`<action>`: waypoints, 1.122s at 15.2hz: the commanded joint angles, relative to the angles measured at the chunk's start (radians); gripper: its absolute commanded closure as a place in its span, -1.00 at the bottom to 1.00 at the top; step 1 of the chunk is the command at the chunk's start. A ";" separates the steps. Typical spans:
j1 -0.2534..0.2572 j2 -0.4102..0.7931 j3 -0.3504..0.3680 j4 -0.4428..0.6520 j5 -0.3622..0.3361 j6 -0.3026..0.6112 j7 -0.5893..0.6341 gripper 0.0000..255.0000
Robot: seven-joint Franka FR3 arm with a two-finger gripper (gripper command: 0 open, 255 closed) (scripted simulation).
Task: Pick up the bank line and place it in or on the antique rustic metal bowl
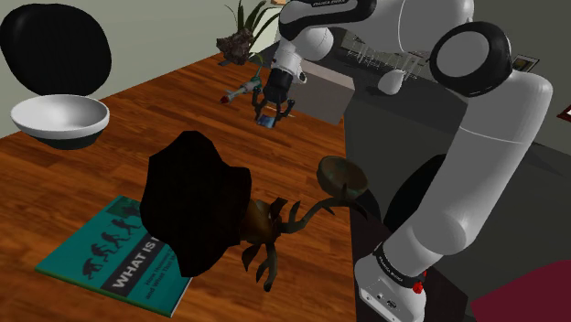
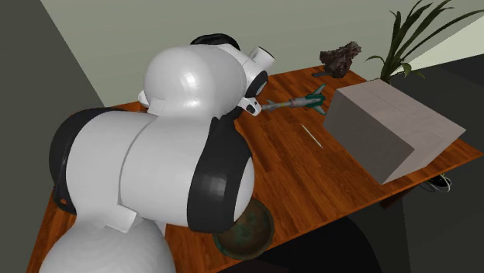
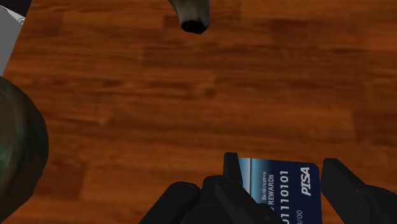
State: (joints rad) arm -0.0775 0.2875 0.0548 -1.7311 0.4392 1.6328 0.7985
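one bank card [image 3: 286, 188] gripped in the hand [image 3: 280, 164] above the table [image 3: 191, 95]; bowl [image 3: 19, 146] and toy rocket [image 2: 299, 102] near.

Dim, even light; faint soft shadows on wooden tabletop [image 3: 127, 95].

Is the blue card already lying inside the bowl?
No, the gripper holds the card above the wooden table, apart from the bowl.
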 commanded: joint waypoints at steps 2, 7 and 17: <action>-0.008 -0.043 -0.005 -0.035 -0.002 -0.013 -0.008 1.00; -0.043 -0.211 -0.035 -0.244 -0.016 -0.001 -0.081 1.00; -0.124 -0.518 -0.117 -0.567 -0.098 -0.038 -0.213 1.00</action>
State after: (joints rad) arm -0.1943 -0.1947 -0.0555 -2.2625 0.3506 1.5990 0.5952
